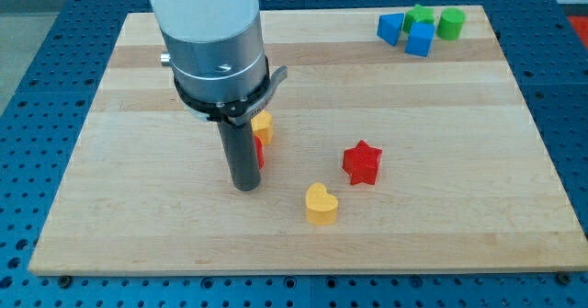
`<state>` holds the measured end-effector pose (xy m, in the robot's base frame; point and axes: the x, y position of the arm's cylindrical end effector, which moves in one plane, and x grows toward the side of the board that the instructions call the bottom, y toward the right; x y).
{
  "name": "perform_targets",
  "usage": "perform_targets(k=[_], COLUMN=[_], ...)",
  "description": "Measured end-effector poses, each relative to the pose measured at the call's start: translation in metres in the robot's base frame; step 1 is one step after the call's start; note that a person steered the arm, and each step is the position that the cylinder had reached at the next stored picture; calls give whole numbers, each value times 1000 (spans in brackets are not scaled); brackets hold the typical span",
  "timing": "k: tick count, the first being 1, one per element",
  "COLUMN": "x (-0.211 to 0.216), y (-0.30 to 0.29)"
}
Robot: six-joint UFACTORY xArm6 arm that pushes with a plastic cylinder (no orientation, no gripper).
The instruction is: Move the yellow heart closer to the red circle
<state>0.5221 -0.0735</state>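
The yellow heart (pixel 321 204) lies on the wooden board (pixel 138 207) at the view's lower middle. My tip (pixel 245 187) rests on the board to the heart's left, a short gap apart. A red block (pixel 261 153), mostly hidden behind the rod, shows only as a sliver at the rod's right; its shape cannot be made out. A yellow block (pixel 263 125) sits just above it, also partly hidden.
A red star (pixel 362 162) lies up and right of the heart. At the view's top right a blue triangle (pixel 390 28), a blue block (pixel 421 39), a green star (pixel 420 16) and a green cylinder (pixel 450 23) cluster together.
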Motion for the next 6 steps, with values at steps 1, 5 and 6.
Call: perform_targets(k=[1, 5, 6], x=[-10, 37, 41], y=[0, 2, 2])
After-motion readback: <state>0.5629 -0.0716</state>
